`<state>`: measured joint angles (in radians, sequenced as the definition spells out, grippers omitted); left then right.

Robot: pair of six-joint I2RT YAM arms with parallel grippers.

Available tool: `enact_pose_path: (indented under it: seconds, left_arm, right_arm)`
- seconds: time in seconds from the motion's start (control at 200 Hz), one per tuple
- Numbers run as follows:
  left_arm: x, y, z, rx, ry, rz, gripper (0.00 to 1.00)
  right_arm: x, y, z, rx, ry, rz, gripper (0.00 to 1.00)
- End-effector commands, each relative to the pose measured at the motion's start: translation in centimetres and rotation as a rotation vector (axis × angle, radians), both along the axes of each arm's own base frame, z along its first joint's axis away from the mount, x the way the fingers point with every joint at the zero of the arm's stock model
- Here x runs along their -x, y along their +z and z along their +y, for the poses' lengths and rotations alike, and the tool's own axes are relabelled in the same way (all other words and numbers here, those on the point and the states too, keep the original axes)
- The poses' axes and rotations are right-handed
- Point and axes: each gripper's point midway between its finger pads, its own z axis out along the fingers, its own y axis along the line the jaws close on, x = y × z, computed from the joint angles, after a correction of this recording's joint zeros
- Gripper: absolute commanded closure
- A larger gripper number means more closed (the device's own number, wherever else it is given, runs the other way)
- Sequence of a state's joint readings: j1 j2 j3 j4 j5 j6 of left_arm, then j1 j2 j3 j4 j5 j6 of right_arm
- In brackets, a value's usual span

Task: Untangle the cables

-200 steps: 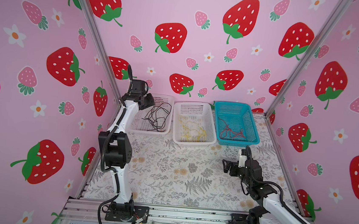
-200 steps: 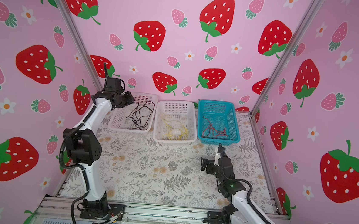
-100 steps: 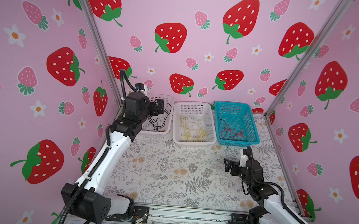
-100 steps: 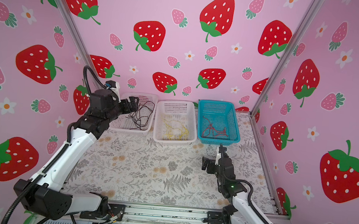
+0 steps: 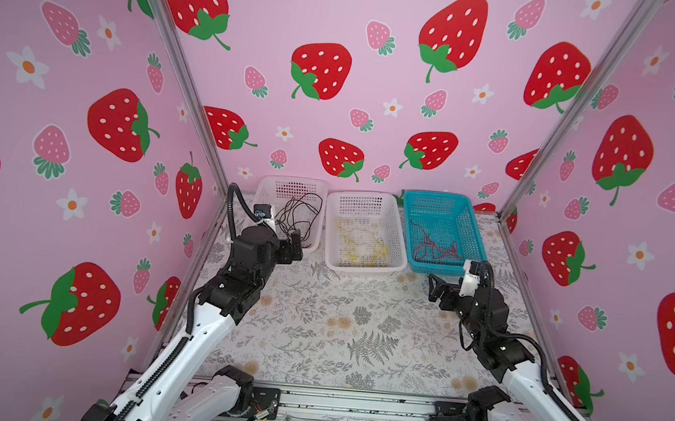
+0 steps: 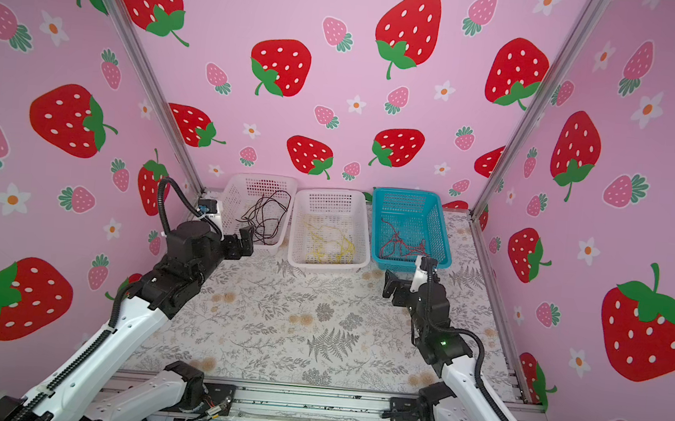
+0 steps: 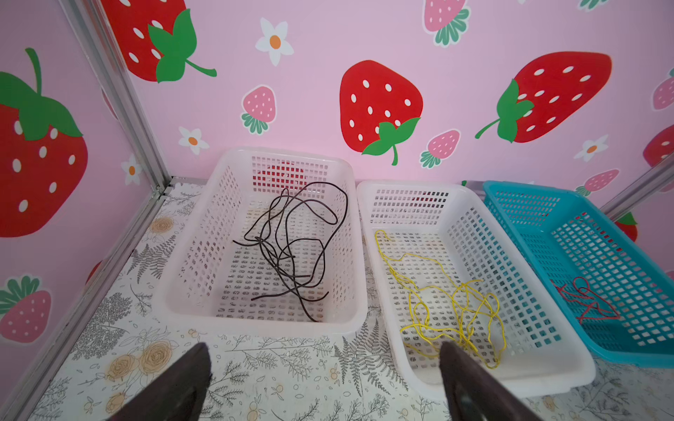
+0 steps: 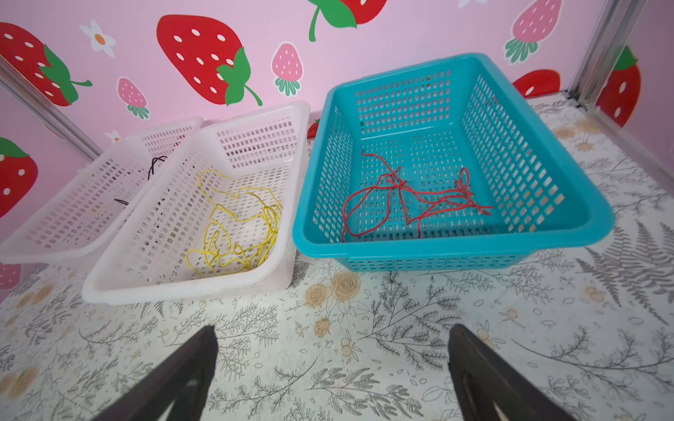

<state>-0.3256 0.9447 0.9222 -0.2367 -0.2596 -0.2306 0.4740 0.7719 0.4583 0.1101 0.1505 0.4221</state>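
Quick update from us: both pincers are spread wide and holding nothing. Our left gripper (image 7: 322, 351) hovers over the flowery table (image 7: 120, 368). Straight ahead of it, just past the fingertips, sits the left white basket (image 7: 255, 326), with the black cable (image 7: 259, 240) in a loose tangle on its floor. Ahead and toward the other arm's side is the middle white basket (image 7: 474, 226). The yellow cable (image 7: 463, 302) is bunched at the end of it nearest the gripper, and in the wrist view one finger overlaps that near rim.

Our right gripper (image 8: 332, 331) hangs well above the table, apart from everything. Right in front of it is the blue basket (image 8: 437, 248), with the red cable (image 8: 399, 184) knotted on its floor. The yellow one lies ahead of it, off toward the left arm's side. That makes one colour per basket.
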Motion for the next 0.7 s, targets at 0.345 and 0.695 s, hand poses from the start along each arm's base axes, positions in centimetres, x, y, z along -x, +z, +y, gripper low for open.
enact_pose_path:
  seconds: [0.345,0.695]
  left_arm:
    - [2.3,-7.2,0.9,0.003,0.035,0.091,0.01]
    - [1.8,-11.3,2.2,-0.123,0.091,0.188,0.01]
  right_arm:
    - [-2.7,6.9,-4.2,0.326,-0.236,-0.348,0.01]
    - [-4.6,0.5,-10.7,0.346,-0.462,-0.285,0.01]
